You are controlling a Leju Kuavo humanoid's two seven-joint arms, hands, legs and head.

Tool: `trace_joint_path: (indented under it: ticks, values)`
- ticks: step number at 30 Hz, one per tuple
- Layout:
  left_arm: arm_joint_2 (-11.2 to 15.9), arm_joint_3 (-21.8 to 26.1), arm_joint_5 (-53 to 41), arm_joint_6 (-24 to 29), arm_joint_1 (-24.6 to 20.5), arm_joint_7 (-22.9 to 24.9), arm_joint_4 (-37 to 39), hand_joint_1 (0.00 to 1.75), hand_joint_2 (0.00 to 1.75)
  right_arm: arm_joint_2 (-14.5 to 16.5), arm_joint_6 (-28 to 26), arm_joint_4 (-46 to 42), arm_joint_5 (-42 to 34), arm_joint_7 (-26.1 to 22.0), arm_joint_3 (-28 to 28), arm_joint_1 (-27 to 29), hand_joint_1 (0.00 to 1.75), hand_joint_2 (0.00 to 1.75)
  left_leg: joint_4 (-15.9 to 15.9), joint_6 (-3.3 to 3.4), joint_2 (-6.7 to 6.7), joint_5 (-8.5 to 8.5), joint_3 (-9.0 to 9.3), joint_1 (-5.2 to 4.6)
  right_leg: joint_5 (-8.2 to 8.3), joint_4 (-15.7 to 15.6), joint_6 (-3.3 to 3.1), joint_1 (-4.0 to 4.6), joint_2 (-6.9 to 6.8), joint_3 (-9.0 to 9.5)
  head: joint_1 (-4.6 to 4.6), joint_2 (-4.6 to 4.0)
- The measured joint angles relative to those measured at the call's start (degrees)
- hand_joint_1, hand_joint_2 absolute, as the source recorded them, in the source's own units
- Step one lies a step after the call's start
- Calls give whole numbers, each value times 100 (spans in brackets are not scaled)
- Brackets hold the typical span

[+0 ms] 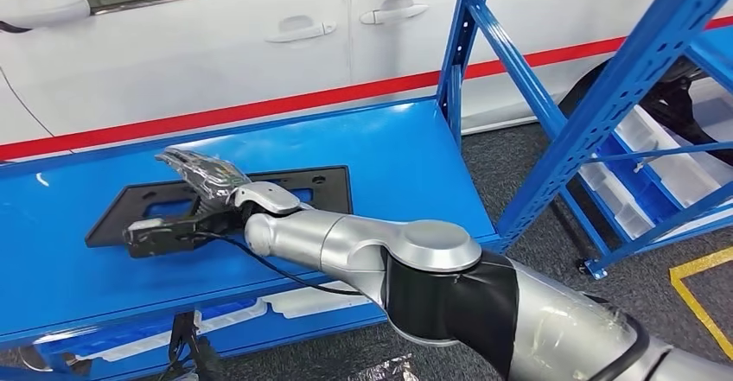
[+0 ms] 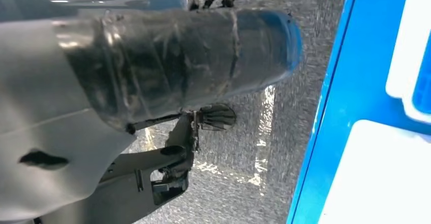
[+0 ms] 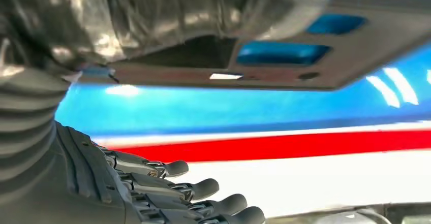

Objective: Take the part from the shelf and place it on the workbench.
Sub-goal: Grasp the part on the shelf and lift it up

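The part [image 1: 321, 187] is a flat black frame with rectangular cut-outs, lying on the blue workbench [image 1: 398, 156] left of centre. My right arm reaches across to it from the lower right. The right hand [image 1: 207, 189] is over the frame's middle, its plastic-wrapped fingers [image 1: 192, 167] raised above the part. In the right wrist view the dark fingers [image 3: 203, 188] are spread and apart from the part [image 3: 356, 56], which lies flat on the blue top. The left hand [image 2: 45, 132] hangs low beside the bench, wrapped in tape; how its fingers lie is unclear.
A white car [image 1: 259, 53] with a red stripe stands right behind the bench. A blue shelf rack [image 1: 605, 96] with white bins [image 1: 644, 178] stands at the right. More bins [image 1: 302, 299] sit under the bench. Yellow tape [image 1: 700, 299] marks the grey floor.
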Motion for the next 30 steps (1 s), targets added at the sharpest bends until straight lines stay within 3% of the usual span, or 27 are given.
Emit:
trace_joint_path:
  ticks: [2,4,5,7,9,11,13,15,19,21,23,24,25,26,28,30]
  values:
    - [10,-27,16,-1,-9,15,9,0,0,2,19,5,651,207,98,24,0,175,-107,45,-22,18,90,-3,-8,-47,56,0,4,22,-1,0]
    - [16,-43,39,-8,-9,23,14,0,0,4,84,5,1201,348,167,51,0,175,-230,80,-17,75,170,33,-121,44,98,14,-14,-3,3,0]
    - [16,-45,52,-11,-11,23,15,0,0,5,147,5,1395,389,201,62,0,175,-284,96,-9,96,205,51,-255,252,112,19,-24,-93,6,0]
    - [18,-48,81,-13,-8,22,16,0,0,3,316,4,1594,416,264,118,0,175,-293,116,-2,92,219,52,-576,961,145,13,-36,-427,9,0]
    - [22,-50,104,-14,8,21,19,0,0,-4,478,2,1669,417,309,223,0,175,-269,118,-2,73,217,62,-686,1451,193,-6,-42,-685,9,0]
    - [28,-55,111,-16,18,20,20,0,0,-6,588,-10,1716,416,340,299,0,175,-211,89,-7,38,209,88,-438,1170,246,-46,-56,-566,9,0]
    - [40,-60,113,-17,12,20,23,0,0,-1,667,-45,1756,415,355,320,0,175,-84,20,-13,-37,178,110,-161,463,289,-81,-65,-203,9,0]
    - [52,-66,114,-20,5,21,29,0,0,11,723,-86,1786,425,362,340,0,175,42,-58,-20,-96,129,109,-85,117,253,-74,-47,-12,14,0]
    - [69,-80,116,-61,1,23,35,0,0,37,781,-144,1970,612,389,406,0,175,140,-151,-15,-156,65,127,-43,121,108,-55,-32,-22,19,0]
    - [79,-81,119,-80,-8,21,36,0,0,55,771,-161,2092,799,398,412,0,175,572,-204,4,-434,-114,145,-23,103,60,-72,-37,-16,17,0]
    - [88,-81,123,-86,-8,19,36,0,0,61,696,-163,2169,998,400,434,0,175,1286,-239,9,-761,-410,153,-19,101,41,-61,-46,-17,17,0]
    - [92,-81,125,-87,-2,18,36,0,0,61,625,-163,2203,1093,402,451,0,175,1536,-243,9,-831,-514,155,-19,101,38,-53,-49,-18,17,0]
    - [95,-82,126,-90,3,18,36,0,0,61,527,-162,2236,1179,403,465,0,175,1590,-236,9,-800,-527,155,-20,101,37,-46,-50,-18,18,0]
    - [97,-83,125,-96,4,18,36,0,0,61,407,-162,2278,1264,404,471,0,175,1425,-219,9,-675,-434,154,-20,102,37,-41,-49,-16,18,0]
    - [98,-84,120,-111,-14,18,36,0,0,63,144,-162,2365,1443,405,457,0,175,697,-168,6,-357,-43,142,-19,95,40,-36,-46,-9,18,0]
    - [98,-85,114,-119,-36,19,36,0,0,62,-18,-159,2399,1576,404,426,0,175,151,-124,0,-234,242,102,-3,75,69,-29,-42,-17,18,0]
